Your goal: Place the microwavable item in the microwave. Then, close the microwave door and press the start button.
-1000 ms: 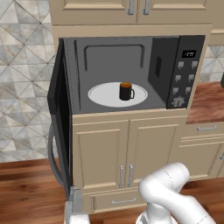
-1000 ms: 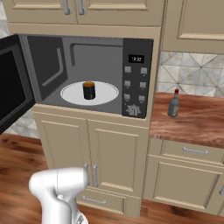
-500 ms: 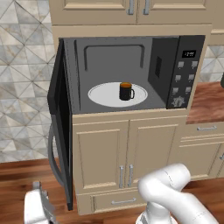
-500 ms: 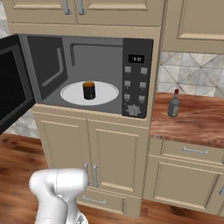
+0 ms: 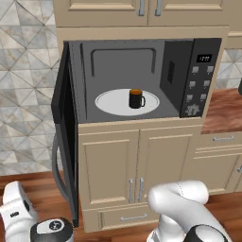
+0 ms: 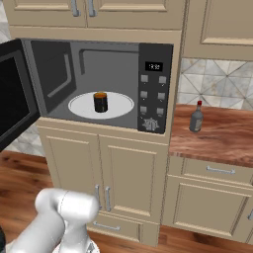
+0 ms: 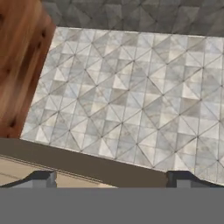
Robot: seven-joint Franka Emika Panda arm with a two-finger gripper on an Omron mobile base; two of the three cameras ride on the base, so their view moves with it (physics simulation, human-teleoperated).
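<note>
Hand view is showing the two dark fingertips (image 7: 43, 178) standing far apart at the bottom of the frame, so the gripper (image 7: 111, 180) is spread wide and is gripping nothing; beyond it the camera is looking at a tiled wall (image 7: 131, 96) and a strip of wooden floor (image 7: 19, 57). In the left base view the hand is hanging low at the lower left, close to the bottom of the microwave door (image 5: 64, 137), which is standing swung out to the left with its curved grey handle (image 5: 56, 165) facing outward. The mug (image 5: 136, 99) is sitting upright on the white turntable (image 5: 111, 101) inside the microwave (image 5: 142, 78), so placing looks done and closing the door appears to be the step in hand. To do it well, the arm is probably best rising along the outer face of the door and pushing near the handle edge, far from the hinge, sweeping it smoothly round to the right until it shuts. After that, the button panel (image 6: 153, 94) is waiting, while the bottle (image 6: 196, 117) is standing well apart on the counter (image 6: 222, 138)
</note>
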